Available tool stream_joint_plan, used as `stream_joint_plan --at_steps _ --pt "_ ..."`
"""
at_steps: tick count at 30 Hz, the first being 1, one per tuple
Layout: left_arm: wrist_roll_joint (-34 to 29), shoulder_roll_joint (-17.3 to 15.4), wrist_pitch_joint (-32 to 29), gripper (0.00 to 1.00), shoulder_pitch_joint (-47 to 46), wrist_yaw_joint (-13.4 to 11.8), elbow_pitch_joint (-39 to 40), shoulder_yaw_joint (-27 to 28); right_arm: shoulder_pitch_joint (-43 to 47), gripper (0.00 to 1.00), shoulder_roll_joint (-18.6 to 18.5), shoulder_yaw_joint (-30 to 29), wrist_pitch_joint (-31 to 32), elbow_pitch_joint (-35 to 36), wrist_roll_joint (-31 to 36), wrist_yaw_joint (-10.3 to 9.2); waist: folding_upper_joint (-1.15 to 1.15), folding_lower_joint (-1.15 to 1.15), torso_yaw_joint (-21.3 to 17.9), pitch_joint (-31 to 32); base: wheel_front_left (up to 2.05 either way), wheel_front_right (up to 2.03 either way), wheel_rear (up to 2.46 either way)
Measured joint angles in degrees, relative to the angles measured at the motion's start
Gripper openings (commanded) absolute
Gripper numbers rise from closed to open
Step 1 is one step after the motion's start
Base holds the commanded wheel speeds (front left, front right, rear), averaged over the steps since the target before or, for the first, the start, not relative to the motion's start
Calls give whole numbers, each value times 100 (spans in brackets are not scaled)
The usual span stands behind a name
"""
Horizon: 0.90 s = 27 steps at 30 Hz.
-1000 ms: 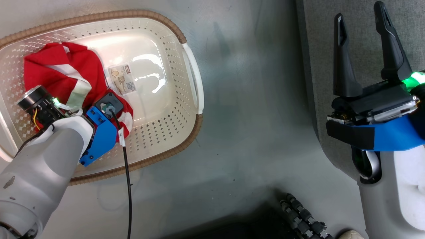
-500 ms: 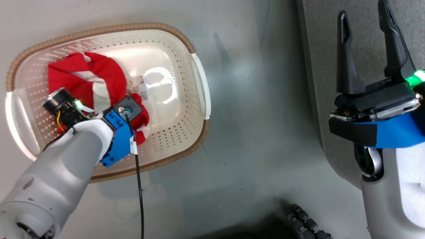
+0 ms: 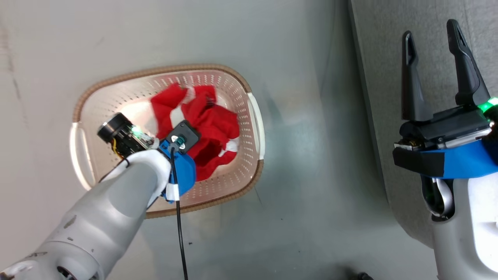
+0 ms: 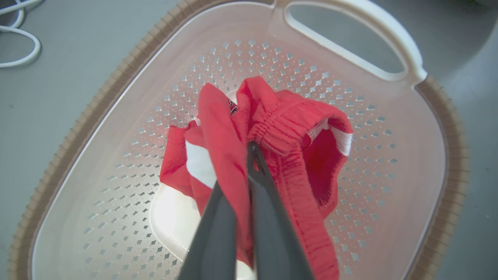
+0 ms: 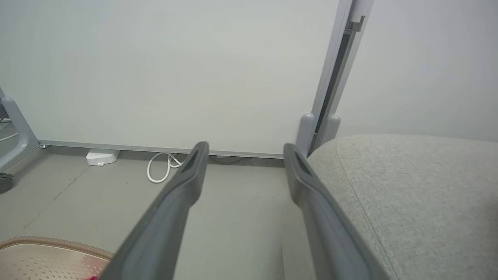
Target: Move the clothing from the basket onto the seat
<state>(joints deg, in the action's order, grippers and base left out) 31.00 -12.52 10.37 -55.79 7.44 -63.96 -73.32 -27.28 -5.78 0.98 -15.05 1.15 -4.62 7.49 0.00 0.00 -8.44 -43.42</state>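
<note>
The bright red, white-striped fabric clothing (image 4: 295, 128) is held inside the oval cream-white perforated plastic basket (image 4: 408, 155), pinched at its gathered waistband by the closed left gripper (image 4: 251, 151). The right gripper (image 3: 430, 31) is spread wide and empty. The cloth is judged light and limp enough to drape, so the thick bunched hem is favoured.

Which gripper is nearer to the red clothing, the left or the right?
Left. The left gripper is shut on the clothing, over the basket; the right gripper stands open by the seat, well apart from it.
</note>
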Motion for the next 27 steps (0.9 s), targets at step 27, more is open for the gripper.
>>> stream_joint_plan --at_steps 27 --pt "147 37 464 0 1066 -230 2321 1860 1285 100 -91 -166 0 -547 -68 0 0 -1 658 2588 0 0 0"
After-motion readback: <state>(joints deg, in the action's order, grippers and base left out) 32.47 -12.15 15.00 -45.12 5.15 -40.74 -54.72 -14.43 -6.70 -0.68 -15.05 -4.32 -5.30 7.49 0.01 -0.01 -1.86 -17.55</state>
